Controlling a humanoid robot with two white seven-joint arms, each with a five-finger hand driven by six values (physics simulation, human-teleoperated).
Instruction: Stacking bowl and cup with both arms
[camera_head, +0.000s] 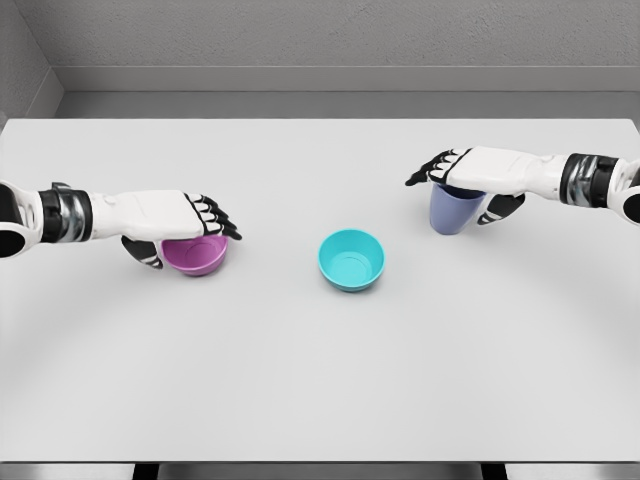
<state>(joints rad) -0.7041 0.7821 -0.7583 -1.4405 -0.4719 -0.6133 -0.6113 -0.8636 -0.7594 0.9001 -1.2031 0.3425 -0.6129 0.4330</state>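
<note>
Grey walls close off the far side of a wide white bench (320, 380) that fills most of my view. My left hand (175, 225) lies palm-down over the purple bowl (197, 256), fingers reaching across its rim and thumb curled down its near side, but I don't yet have it gripped from above; the bowl's base looks to be on or just above the bench. My right hand (470, 180) covers the mouth of the lavender cup (455, 210) the same way, fingers draped over the top, thumb hooked around the side nearest my forearm, not yet closed on it. The cup stands upright beneath my palm. Between my two hands, nearer the right one's fingertips than the left's, sits a teal bowl (351, 260), open side up, untouched and well apart from both.
</note>
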